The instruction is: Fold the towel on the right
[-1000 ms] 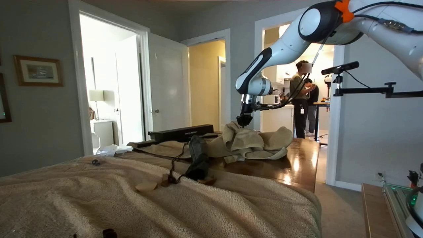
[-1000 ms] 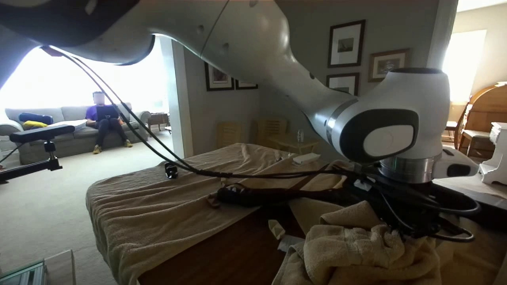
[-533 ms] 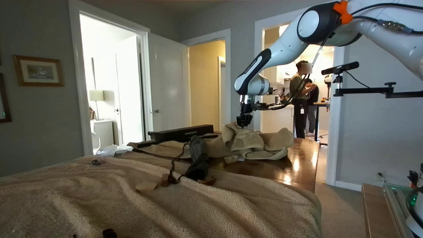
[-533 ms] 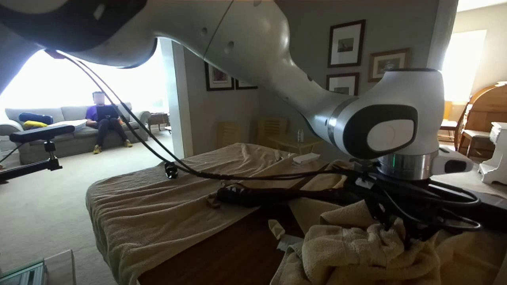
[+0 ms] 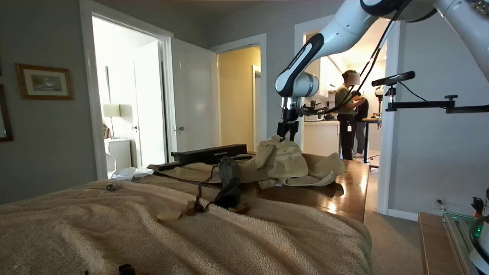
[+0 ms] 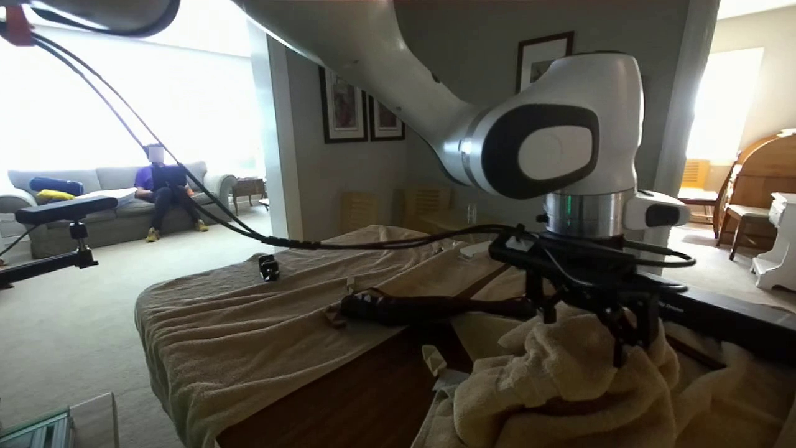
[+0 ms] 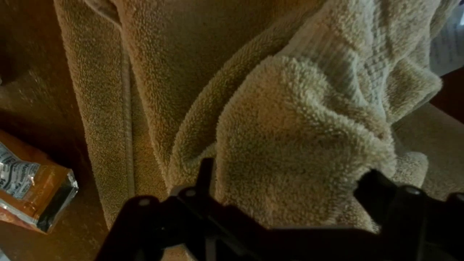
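The beige towel [image 5: 287,162] lies in a crumpled heap on the shiny wooden surface in both exterior views, its folds stacked loosely. Terry folds of the towel [image 7: 286,108], with a woven band, fill most of the wrist view. My gripper [image 5: 287,137] points down onto the heap's top. Its fingers stand wide apart in the wrist view, and a bulge of towel sits between the gripper's [image 7: 288,170] tips without being pinched. In an exterior view one finger of the gripper [image 6: 584,339] is pressed against the cloth; the towel's underside is hidden.
A tan wrinkled covering [image 5: 114,229] spreads over the near part. A dark bag with cords [image 5: 229,183] and a long black box [image 5: 210,153] lie beside the towel. An orange packet [image 7: 32,181] rests on the wood [image 5: 324,198]. A camera on a bracket [image 5: 393,79] stands at the side.
The gripper has opened from a closed grip on the towel and risen a little. The heap's top has lifted slightly and changed shape, its folds shifting.
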You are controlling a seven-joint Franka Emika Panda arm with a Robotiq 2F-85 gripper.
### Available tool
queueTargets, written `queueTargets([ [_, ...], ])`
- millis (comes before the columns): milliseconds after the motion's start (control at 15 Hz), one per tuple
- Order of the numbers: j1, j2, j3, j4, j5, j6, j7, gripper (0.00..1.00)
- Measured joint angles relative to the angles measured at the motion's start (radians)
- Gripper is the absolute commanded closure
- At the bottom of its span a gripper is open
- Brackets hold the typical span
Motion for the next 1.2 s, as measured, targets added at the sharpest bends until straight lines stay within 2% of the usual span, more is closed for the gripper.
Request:
queueTargets([
  [333,0.065,-0.188,-0.035,-0.239,-0.058,0.026,0.053,0.00],
  [533,0.104,-0.306,-0.036,-0.393,-0.062,0.120,0.101,0.00],
  [733,0.148,-0.396,-0.033,-0.528,-0.058,0.272,0.203,0.00],
  [800,0.162,-0.414,-0.030,-0.558,-0.058,0.277,0.225,0.00],
  [933,0.186,-0.454,-0.027,-0.609,-0.068,0.219,0.255,0.00],
  [1200,0.210,-0.589,-0.016,-0.704,-0.204,0.000,0.383,0.00],
])
